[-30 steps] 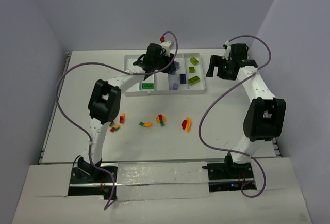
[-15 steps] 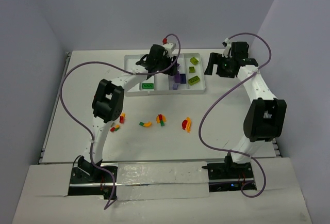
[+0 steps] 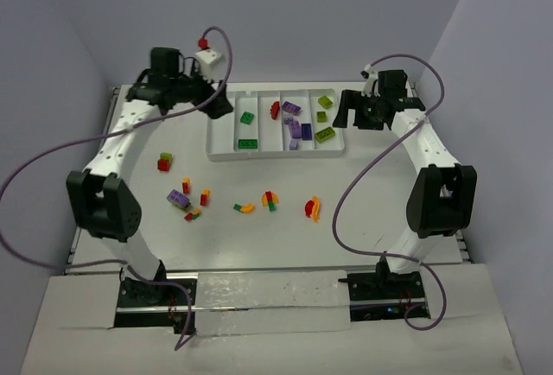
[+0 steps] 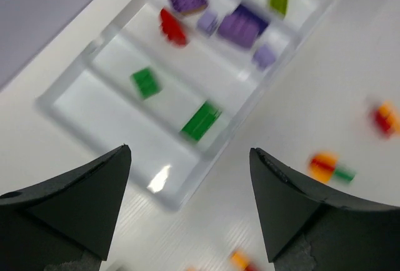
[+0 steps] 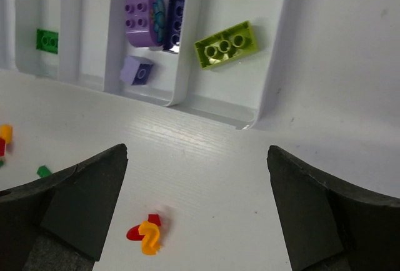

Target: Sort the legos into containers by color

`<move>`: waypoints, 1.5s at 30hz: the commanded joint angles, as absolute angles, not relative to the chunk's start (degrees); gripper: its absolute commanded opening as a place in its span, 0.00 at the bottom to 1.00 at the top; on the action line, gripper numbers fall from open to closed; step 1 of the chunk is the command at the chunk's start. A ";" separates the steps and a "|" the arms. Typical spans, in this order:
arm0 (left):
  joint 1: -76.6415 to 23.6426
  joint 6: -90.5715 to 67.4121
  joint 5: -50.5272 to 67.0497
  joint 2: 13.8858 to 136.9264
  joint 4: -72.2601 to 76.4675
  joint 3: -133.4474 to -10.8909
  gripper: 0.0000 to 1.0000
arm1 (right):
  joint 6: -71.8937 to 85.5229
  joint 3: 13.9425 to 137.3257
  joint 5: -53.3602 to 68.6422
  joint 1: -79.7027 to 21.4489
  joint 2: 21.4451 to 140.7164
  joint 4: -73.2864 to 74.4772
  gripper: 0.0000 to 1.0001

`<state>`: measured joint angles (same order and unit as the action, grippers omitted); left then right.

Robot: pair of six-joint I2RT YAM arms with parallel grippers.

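Sorting partly done: the tray (image 3: 276,156) keeps one colour per compartment, with green, red, purple and lime legos (image 3: 248,143) inside; the leftmost compartment looks empty, probably reserved for orange. Left pincer (image 4: 189,151) hovers off the tray's left end, jaws apart, empty. Right pincer (image 5: 197,151) hangs beside the right end, jaws wide, empty. Loose legos (image 3: 270,200) lie unsorted on the bench (image 3: 259,245).

White plastic five-compartment tray (image 3: 226,154): leftmost compartment bare, open from above; low dividers between lanes. Purple-brick lane (image 3: 296,129) crowded. Black left gripper (image 4: 190,149) hangs off tray's far-left corner, jaws wide. Black right gripper (image 5: 197,148) crowds tray's right wall, jaws wide. White table strip (image 3: 276,176) along tray's near wall passable. Scattered small bricks (image 3: 270,200) lie nearer. Purple cable (image 3: 339,202) loops near-right of tray.
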<state>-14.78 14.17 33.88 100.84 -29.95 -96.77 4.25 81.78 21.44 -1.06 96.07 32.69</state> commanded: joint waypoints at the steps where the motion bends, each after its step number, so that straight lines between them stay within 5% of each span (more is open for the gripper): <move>1: -10.72 50.99 42.93 94.91 -58.26 -92.99 0.85 | 2.70 85.27 23.91 -3.30 96.40 32.81 1.00; 10: -5.36 86.41 31.56 92.01 -75.54 -78.10 0.81 | 1.57 87.18 22.32 -6.08 97.57 34.65 1.00; 15: -5.27 91.53 22.60 89.41 -69.06 -69.03 0.80 | 1.33 87.17 22.24 -6.33 98.22 35.31 1.00; 33: -4.92 99.31 18.02 90.00 -62.33 -61.90 0.80 | 0.88 88.57 22.58 -6.33 100.45 37.08 1.00; 45: -4.75 99.50 18.80 88.17 -60.73 -61.16 0.46 | 1.05 89.47 23.20 -6.42 101.34 37.44 1.00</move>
